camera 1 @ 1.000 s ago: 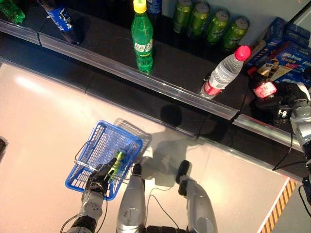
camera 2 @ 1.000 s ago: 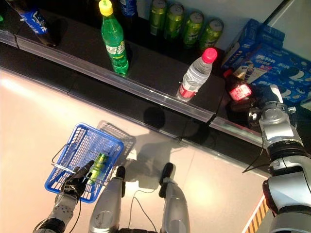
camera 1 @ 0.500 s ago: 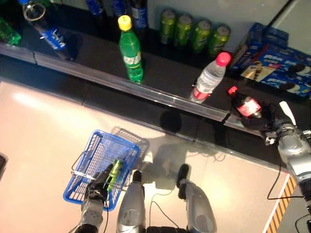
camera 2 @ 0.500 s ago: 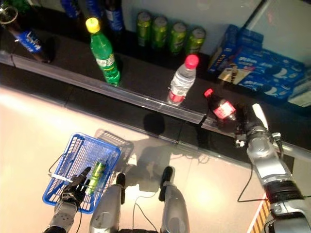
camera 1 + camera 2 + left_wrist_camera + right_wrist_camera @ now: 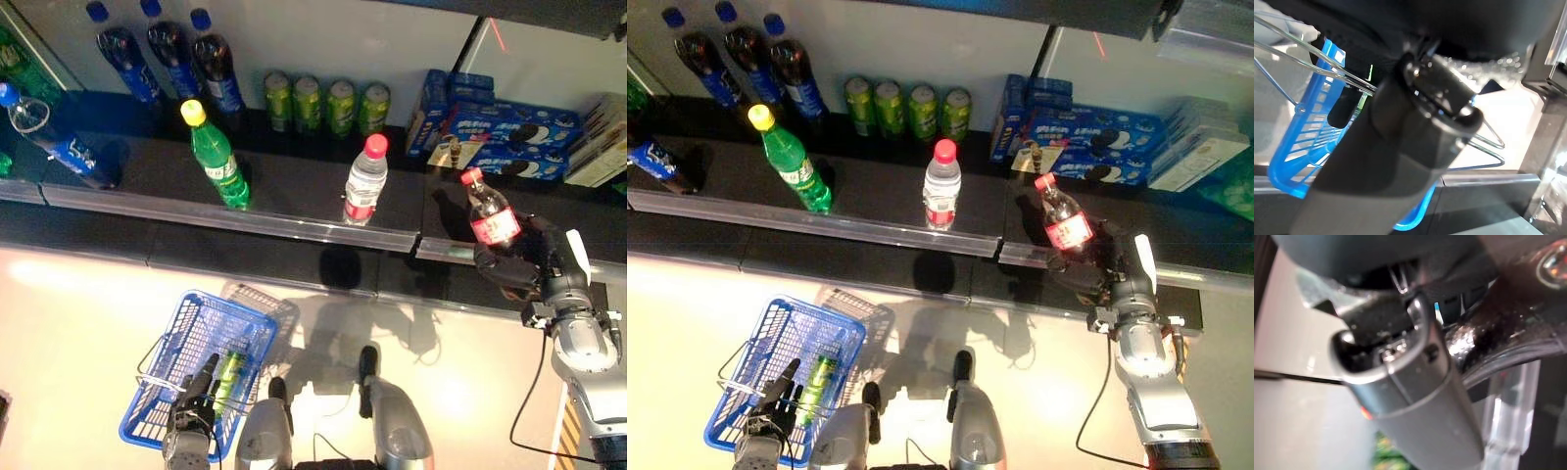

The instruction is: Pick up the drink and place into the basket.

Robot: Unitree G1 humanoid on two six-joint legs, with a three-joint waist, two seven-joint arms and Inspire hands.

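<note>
Right robot hand is wrapped around the drink: a clear plastic bottle of dark cola with a red cap and red label, tilted, cap leaning toward the back of the shelf. I see it at the right end of that dark shelf, just in front of the blue snack boxes; can't tell whether its base touches the shelf or is lifted clear. In the right wrist view the dark glossy bottle sits tight against the fingers. Left robot hand is low by the floor, fingers curled on the wire handle of the blue basket; left wrist view confirms the handle running through the grip. Basket already has a green can lying in it. Drink and basket are well apart. Rest of the shelf: green bottle with yellow cap and a clear water bottle with pink cap standing near the front rail, four green cans behind them, three dark bottles with blue caps at the back left.
</note>
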